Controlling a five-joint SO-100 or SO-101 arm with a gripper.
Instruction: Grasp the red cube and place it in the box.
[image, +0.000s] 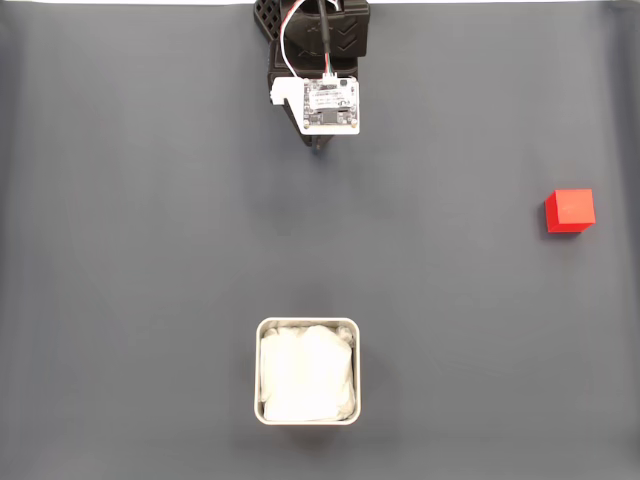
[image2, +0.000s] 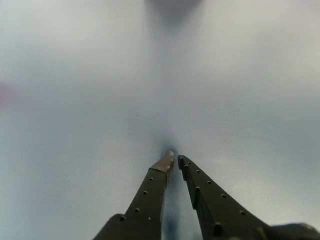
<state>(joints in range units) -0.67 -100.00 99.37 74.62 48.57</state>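
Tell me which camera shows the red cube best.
The fixed view: the red cube sits sharp and unobstructed on the dark mat's right side. The wrist view gives at most a faint reddish blur at its left edge.

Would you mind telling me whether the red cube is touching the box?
Apart. The fixed view shows the red cube far right, with bare mat between it and the box.
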